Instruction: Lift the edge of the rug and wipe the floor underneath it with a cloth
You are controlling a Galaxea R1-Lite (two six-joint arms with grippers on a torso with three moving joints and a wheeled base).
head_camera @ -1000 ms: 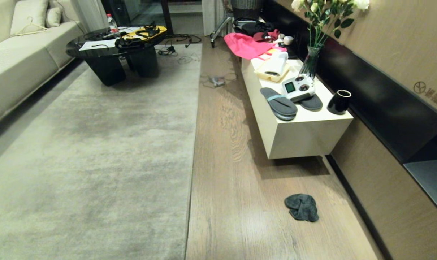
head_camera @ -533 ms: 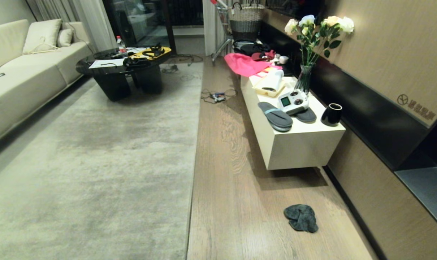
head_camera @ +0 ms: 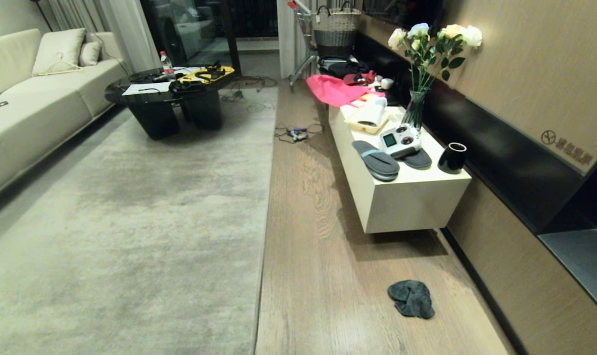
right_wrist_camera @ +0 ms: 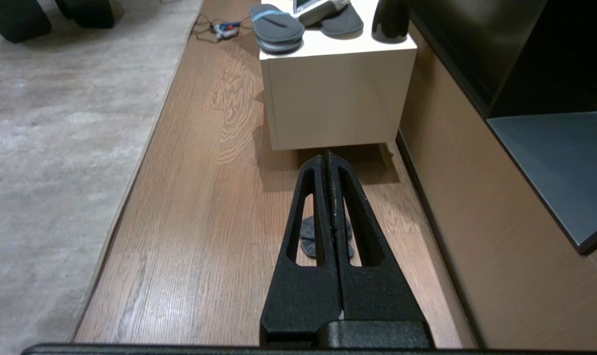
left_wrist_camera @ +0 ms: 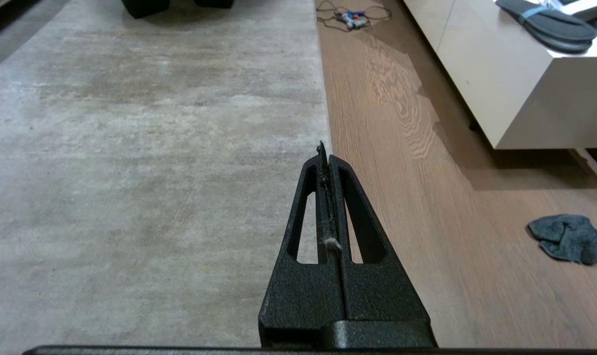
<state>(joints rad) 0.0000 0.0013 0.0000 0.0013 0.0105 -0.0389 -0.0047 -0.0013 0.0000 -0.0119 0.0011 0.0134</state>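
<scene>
Both the left gripper (left_wrist_camera: pixel 324 148) and right gripper (right_wrist_camera: pixel 328 157) are closed and empty; the cloth (head_camera: pixel 411 298) lies on the floor (head_camera: pixel 318 256), apart from the rug (head_camera: pixel 130 222); best approach the cloth squarely, right gripper opened wide

Head view: high, facing forward and down along the rug (head_camera: pixel 130 236) edge, floor (head_camera: pixel 318 276) at 12 o'clock. Wrist views: lower, but well above the floor, looking forward past pressed-together fingers. All three share the cloth (head_camera: pixel 411 298), at 4 o'clock in head view.
</scene>
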